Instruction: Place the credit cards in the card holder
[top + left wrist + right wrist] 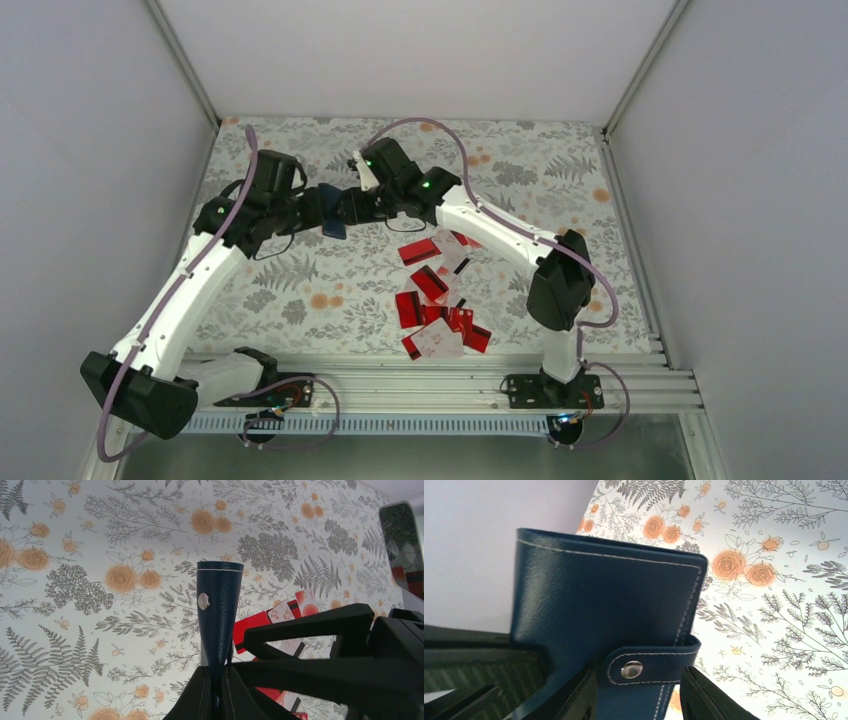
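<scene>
Overhead view, left to right. You see the left arm (190,285) rise from its base at the near edge and reach across the floral table (290,300) toward the back centre. The left gripper (316,212) is clamped tight on the card holder (333,222), which is held up between the two grippers, near the back of the table.

Left wrist view. You see the card holder (218,615) edge-on and folded. Its lower edge is pinched between the left gripper's fingers (192,700), and its pale snap (203,601) faces left.

Right wrist view. The right gripper (352,205) meets the holder from the right. Its two fingers (574,697) stand apart, one on each side of the strap (654,666) that carries the snap. You cannot tell whether they touch the strap. The holder's broad navy face (599,605) fills this view.

Overhead view, right of centre. The credit cards (435,300) lie in a loose, overlapping scatter on the table. They are mostly red, with a few white, and sit nearer the bases and well apart from the holder. The right arm (555,290) bends over beside them.
</scene>
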Available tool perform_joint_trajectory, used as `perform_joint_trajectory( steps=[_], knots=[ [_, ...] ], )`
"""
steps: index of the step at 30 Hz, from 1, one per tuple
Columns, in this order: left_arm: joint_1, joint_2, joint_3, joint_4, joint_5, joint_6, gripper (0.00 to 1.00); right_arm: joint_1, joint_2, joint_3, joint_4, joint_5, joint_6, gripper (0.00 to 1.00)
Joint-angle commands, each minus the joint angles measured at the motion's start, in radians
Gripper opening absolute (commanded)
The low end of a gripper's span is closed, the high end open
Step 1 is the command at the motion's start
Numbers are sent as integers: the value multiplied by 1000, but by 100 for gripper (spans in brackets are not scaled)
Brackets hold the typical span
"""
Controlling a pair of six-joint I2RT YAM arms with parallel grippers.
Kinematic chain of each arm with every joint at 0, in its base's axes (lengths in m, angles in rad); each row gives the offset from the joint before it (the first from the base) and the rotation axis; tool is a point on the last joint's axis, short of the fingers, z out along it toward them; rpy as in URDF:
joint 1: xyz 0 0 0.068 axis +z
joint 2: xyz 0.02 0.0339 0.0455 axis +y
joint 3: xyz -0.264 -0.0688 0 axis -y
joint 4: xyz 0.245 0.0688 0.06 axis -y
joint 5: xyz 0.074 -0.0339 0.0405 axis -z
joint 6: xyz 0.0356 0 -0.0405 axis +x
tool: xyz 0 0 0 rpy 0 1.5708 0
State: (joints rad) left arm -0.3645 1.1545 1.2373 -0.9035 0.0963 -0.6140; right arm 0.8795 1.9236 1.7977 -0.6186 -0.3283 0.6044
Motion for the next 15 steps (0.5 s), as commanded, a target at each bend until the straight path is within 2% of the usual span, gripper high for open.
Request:
perform_joint_trajectory(
  steps=[1,15],
  knots=[
    [-28,-45,3,87,61,15,2,2,47,25,-6,20,-23,42],
    [-31,-57,3,104,61,14,2,2,57,11,-7,-9,-26,21]
  ],
)
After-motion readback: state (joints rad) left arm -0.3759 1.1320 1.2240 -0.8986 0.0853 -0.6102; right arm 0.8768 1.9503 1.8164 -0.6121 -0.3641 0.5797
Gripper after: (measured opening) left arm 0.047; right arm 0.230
